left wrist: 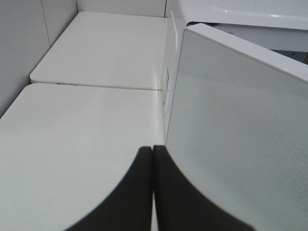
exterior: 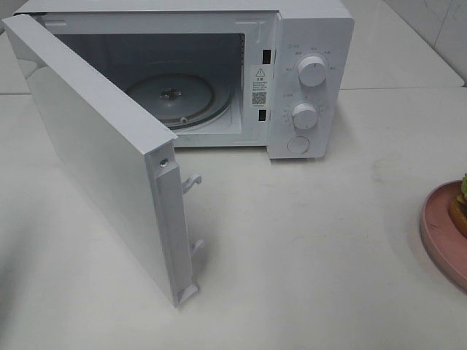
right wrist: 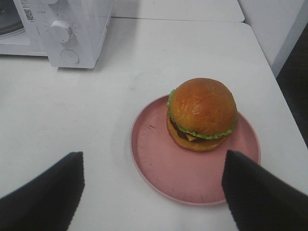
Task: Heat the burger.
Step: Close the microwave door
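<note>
The worktop [exterior: 292, 240] is white and carries a white microwave [exterior: 310, 44] at its far edge, with the door [exterior: 95, 160] swung fully open toward the near left and the glass turntable [exterior: 171, 95] bare inside. A round pink plate [right wrist: 159, 159] sits at the right edge of the worktop, well apart from the microwave. The burger [right wrist: 202, 113] stands upright on the plate, toward its far right part, bun dome up; its axis is vertical and the outline is round, so no side is preferred. Expected handling: light, soft and compressible, with stacked layers that may slide or shear under a tight squeeze. A light grip across the bun sides at mid height is advised, or lifting by the stiff plate rim. The right claw [right wrist: 154, 192] hovers above the plate with its fingers spread wide and nothing between them. The left claw [left wrist: 152, 192] is beside the door's outer face, fingers pressed together, empty.
</note>
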Controlling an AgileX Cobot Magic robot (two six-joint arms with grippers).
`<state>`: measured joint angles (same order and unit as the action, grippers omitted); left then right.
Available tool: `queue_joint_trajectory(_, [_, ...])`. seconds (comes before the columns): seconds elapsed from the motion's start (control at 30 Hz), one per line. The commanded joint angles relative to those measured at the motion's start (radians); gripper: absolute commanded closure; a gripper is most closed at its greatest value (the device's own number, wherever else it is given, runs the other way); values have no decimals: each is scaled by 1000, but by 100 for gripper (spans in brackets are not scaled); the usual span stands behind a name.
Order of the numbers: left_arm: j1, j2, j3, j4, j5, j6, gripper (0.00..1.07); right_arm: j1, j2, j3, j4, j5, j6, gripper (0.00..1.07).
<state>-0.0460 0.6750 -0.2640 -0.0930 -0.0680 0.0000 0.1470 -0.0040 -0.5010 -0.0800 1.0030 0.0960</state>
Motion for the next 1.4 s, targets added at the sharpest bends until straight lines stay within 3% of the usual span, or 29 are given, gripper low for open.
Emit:
queue_joint_trajectory(0.03, [-35, 110, 31, 24, -218, -8, 107, -6, -32, 1, -3, -7, -10, 31])
queue_joint_trajectory(0.07, [-66, 184, 41, 57, -308, -9, 107, -6, -32, 1, -3, -7, -10, 31])
queue_joint_trajectory(0.33, [-155, 427, 41, 153, -532, -18, 107, -6, -32, 1, -3, -7, -10, 31])
queue_joint_trajectory(0.53, [-219, 600, 39, 198, -714, -94, 107, -6, -32, 1, -3, -7, -10, 31])
queue_joint_trajectory(0.97, [-381, 812, -40, 201, -793, -91, 107, -6, -32, 1, -3, -7, -10, 31])
queue_joint_trajectory(1.2, [-515, 910, -133, 31, -797, 0, 107, -6, -32, 1, -3, -7, -10, 31])
queue_joint_trajectory(1.4, [-575, 961, -200, -76, -796, 0, 107, -6, -32, 1, -3, -7, -10, 31])
